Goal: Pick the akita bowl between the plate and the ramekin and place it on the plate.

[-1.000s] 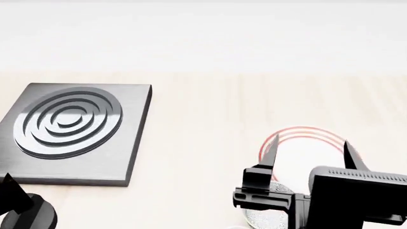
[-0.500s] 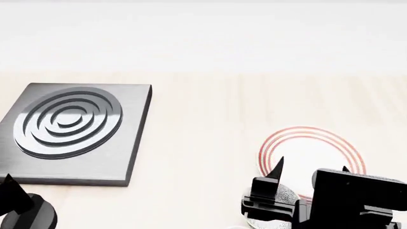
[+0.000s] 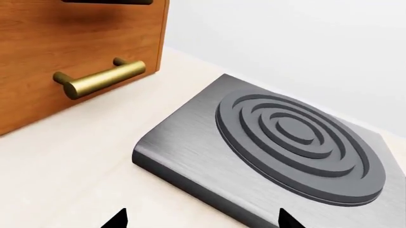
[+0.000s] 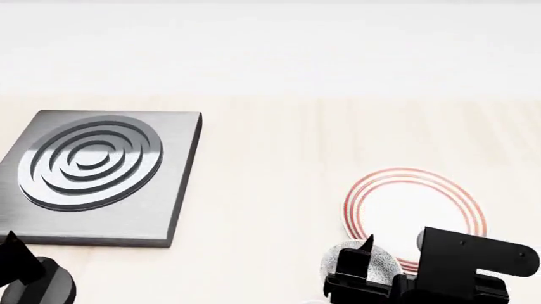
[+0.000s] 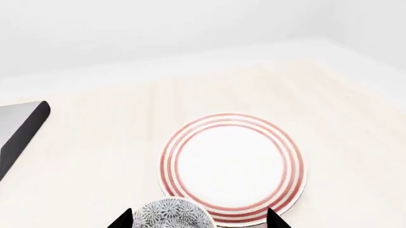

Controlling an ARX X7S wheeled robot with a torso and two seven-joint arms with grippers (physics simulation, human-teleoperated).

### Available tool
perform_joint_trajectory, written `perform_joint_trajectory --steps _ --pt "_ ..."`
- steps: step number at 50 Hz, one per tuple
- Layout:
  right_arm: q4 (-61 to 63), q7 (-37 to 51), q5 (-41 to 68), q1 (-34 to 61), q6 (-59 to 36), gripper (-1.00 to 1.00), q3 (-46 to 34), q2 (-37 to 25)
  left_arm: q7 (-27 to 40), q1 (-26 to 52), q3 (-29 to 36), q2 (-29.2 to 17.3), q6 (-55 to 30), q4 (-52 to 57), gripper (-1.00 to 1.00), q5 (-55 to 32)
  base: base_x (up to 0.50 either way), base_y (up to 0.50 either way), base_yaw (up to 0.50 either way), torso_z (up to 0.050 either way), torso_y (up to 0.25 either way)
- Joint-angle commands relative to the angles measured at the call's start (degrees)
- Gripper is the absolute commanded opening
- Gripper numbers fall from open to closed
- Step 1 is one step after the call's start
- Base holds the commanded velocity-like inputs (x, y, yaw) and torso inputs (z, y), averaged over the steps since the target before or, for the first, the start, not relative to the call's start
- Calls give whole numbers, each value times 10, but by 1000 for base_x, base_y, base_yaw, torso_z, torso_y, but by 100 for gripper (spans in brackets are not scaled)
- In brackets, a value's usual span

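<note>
We see the plate (image 4: pixel 413 209) bare on the pale wood counter (image 4: pixel 270 158). The akita bowl (image 4: pixel 362 267) touches its near-left rim, partly hidden by the right gripper (image 4: pixel 397 250); only one fingertip shows. A grey ringed burner slab (image 4: pixel 93 174) lies well left. The left gripper (image 4: pixel 25 278) sits at the bottom-left corner.

Counted on the pale wooden counter

One akita bowl (image 5: pixel 170 213), one plate (image 5: pixel 233 167) with red rings, one grey ridged burner slab (image 4: pixel 95 175), one brass handle (image 3: pixel 100 77) on one wooden cabinet (image 3: pixel 70 33), two grippers.
</note>
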State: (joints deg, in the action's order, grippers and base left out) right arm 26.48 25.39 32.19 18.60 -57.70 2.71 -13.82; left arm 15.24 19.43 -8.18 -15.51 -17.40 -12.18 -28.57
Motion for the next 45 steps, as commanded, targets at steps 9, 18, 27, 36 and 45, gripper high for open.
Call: perform_joint_trajectory --steps 9,18,27,36,45 --pt "-37 7 42 19 -39 100 35 15 2 -2 3 -1 1 2 100 -2 0 0 0 0 0" --pt "-48 18 71 28 -63 100 69 25 3 -1 4 -2 4 -2 100 -2 0 0 0 0 0" --pt "-53 32 88 36 -80 100 88 33 4 -2 5 -2 4 0 100 -4 0 0 0 0 0" --pt "-73 21 85 36 -81 100 69 19 5 -2 6 -3 5 -1 100 -4 0 0 0 0 0" --pt "-87 20 85 46 -97 100 55 6 5 0 8 -3 7 -5 100 -5 0 0 0 0 0"
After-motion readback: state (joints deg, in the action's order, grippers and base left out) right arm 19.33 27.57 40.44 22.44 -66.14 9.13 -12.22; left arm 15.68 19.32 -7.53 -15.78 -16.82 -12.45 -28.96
